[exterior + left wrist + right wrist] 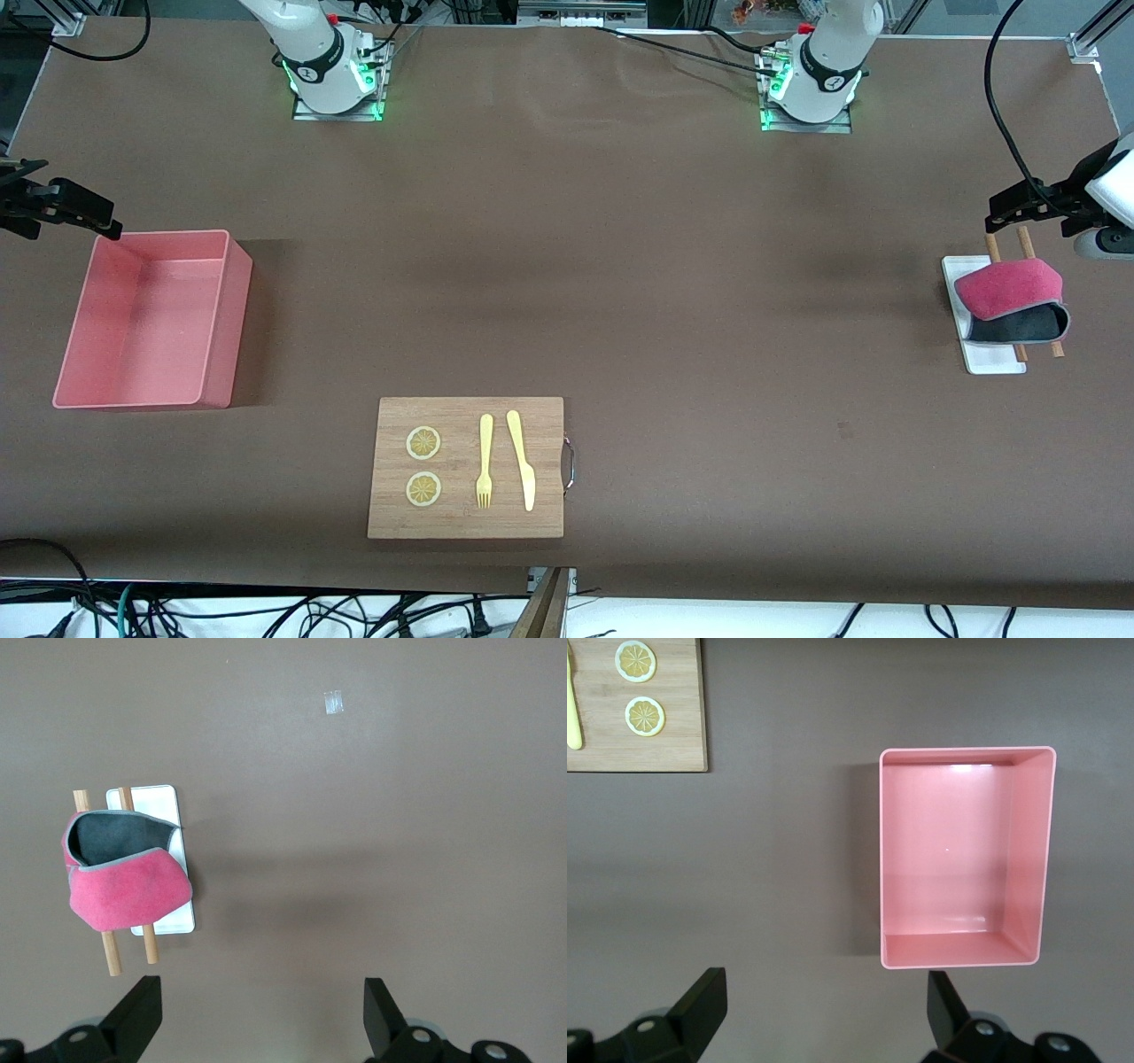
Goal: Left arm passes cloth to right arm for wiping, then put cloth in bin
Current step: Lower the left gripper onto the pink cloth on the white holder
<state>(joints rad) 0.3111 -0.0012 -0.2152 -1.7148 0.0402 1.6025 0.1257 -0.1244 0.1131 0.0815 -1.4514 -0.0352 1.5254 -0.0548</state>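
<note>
Meanwhile the folded cloth [1013, 299] lay on two wooden sticks [1026, 244] across a small white tray [983, 359] at the left arm's end. Left gripper [261, 1014] hung open near it; right gripper [824, 1010] waited open beside the pink bin [221, 332].

Bin [966, 855] beside cutting board [664, 735], jaws apart.

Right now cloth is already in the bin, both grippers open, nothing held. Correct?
Not quite. The cloth is not in the bin; it lies folded on the two wooden sticks across the white tray, as the left wrist view shows. The bin is empty in the right wrist view. The left gripper and right gripper are open, holding nothing.
</note>
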